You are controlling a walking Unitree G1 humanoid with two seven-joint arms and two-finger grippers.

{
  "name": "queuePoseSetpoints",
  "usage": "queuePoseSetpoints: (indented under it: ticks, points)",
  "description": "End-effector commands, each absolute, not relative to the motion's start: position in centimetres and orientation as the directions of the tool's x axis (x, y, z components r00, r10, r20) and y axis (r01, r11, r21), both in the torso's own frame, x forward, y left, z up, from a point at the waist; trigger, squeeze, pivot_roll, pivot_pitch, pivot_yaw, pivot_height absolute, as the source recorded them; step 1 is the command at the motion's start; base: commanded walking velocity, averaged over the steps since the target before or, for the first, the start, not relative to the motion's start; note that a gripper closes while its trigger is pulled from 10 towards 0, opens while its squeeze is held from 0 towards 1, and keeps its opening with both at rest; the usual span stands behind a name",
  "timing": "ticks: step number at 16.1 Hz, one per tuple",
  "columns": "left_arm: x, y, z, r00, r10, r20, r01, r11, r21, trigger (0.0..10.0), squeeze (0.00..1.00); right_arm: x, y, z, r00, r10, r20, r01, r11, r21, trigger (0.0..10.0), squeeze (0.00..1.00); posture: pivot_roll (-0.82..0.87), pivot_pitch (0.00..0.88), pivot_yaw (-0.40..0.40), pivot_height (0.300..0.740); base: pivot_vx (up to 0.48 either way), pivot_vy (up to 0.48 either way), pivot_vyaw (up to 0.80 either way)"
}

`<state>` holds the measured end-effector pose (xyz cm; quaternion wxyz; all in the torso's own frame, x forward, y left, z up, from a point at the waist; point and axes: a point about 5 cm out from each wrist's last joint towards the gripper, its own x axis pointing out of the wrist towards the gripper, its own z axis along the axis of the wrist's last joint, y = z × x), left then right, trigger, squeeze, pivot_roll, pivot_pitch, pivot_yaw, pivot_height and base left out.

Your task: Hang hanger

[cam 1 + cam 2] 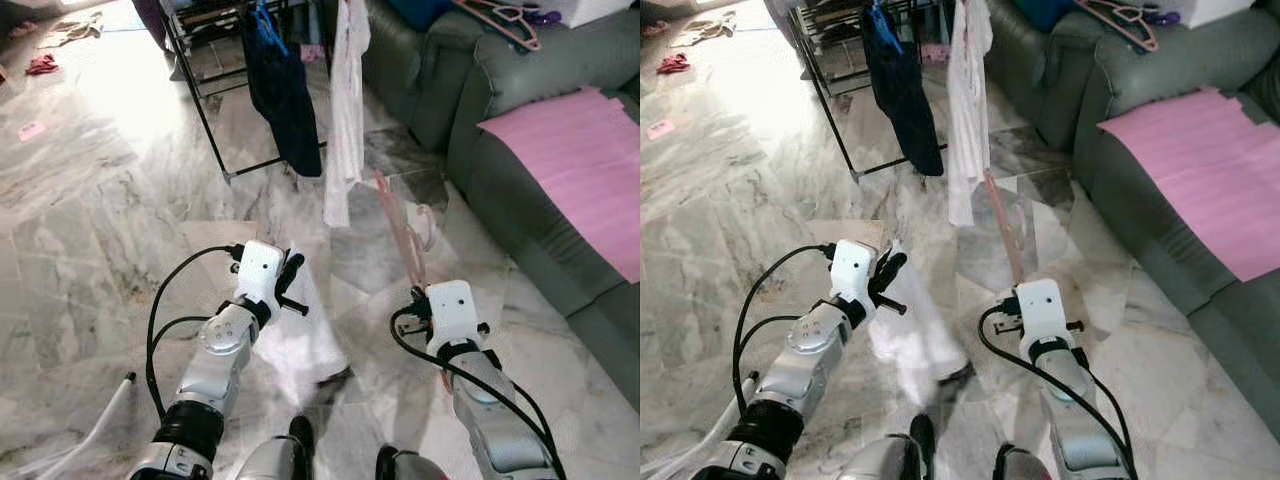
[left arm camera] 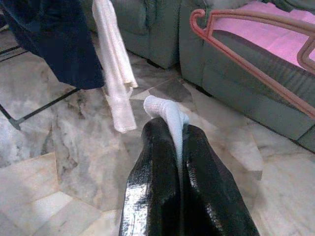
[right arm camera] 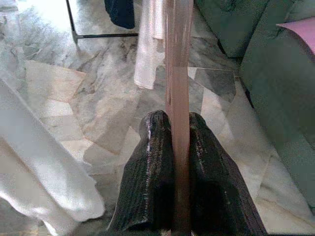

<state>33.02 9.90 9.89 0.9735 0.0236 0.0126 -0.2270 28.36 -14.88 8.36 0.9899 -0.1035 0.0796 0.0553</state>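
Note:
My right gripper is shut on a thin pink hanger, which rises from the fingers toward the drying rack; the same hanger shows above my right wrist. My left gripper is shut on a white cloth, whose loose end hangs down to the marble floor between my arms. A dark blue garment and a long white garment hang from the black rack ahead of both grippers.
A grey-green sofa runs along the right, with a pink sheet on its seat and more pink hangers on its back. Small clothes lie on the floor far left. A white tube lies near my left side.

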Motion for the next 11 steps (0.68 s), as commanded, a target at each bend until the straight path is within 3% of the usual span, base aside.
queuePoseSetpoints:
  ticks: [1, 4, 11]
  points:
    - [32.89, 10.16, 10.2, 0.899, -0.438, -0.011, 0.437, 0.898, 0.055, 10.0, 0.0, 28.25, -14.6, 8.26, 0.979, 0.105, -0.176, -0.139, 0.972, -0.189, 10.0, 0.0, -0.02, 0.241, 0.089, 0.74, 0.0, 0.0, 0.0]
    - [32.82, 10.1, 10.08, 0.898, -0.44, -0.017, 0.44, 0.897, 0.051, 10.0, 0.0, 28.13, -14.33, 8.09, 0.977, 0.113, -0.182, -0.147, 0.971, -0.19, 10.0, 0.0, -0.02, 0.244, 0.092, 0.74, 0.0, -0.305, 0.0]
    - [32.78, 9.95, 9.88, 0.897, -0.442, -0.025, 0.442, 0.896, 0.039, 10.0, 0.0, 27.88, -14.27, 7.99, 0.974, 0.124, -0.19, -0.161, 0.968, -0.194, 10.0, 0.0, -0.02, 0.249, 0.09, 0.74, 0.0, 0.0, 0.0]
